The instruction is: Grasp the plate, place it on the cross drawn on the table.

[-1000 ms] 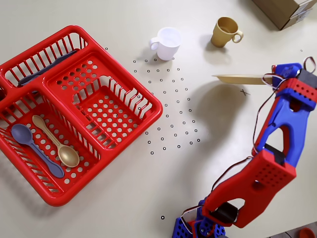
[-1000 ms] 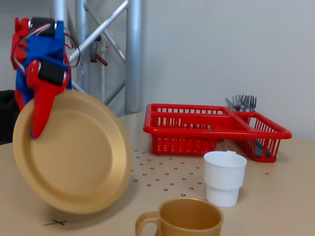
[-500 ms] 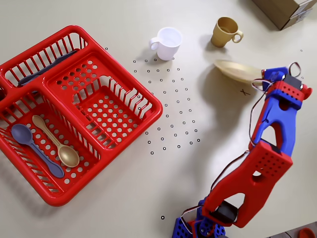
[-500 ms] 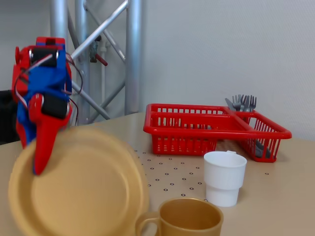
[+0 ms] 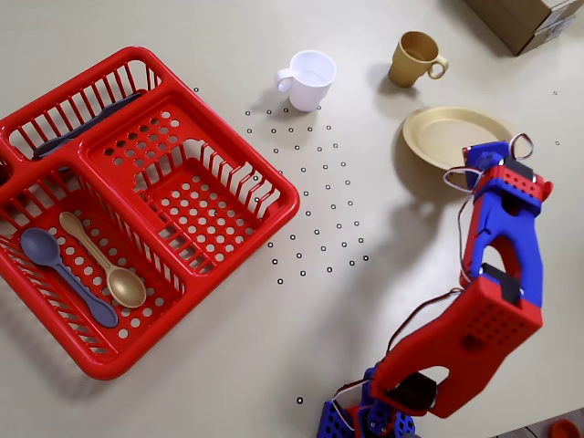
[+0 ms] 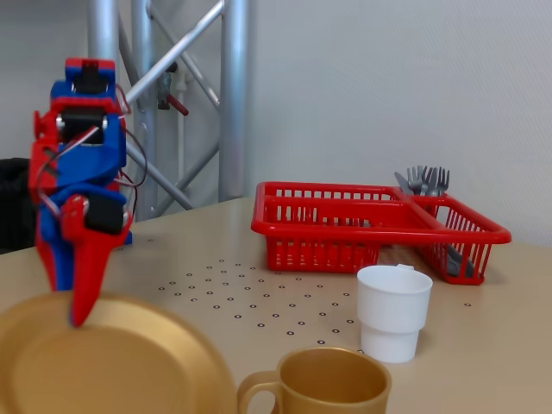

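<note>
The tan-yellow plate is held tilted above the table at the right in the overhead view, and fills the bottom left of the fixed view. My gripper slants down at the plate's rim. The red finger reaches over the inside of the rim. The blue finger drops outside the rim. The jaws converge closely on the rim. In the overhead view the wrist covers the gripper at the plate's lower right edge. I cannot make out the cross.
A white mug and a tan mug stand beyond the plate. A red basket with two spoons fills the left. A cardboard box sits at the top right. Ringed dots mark the middle.
</note>
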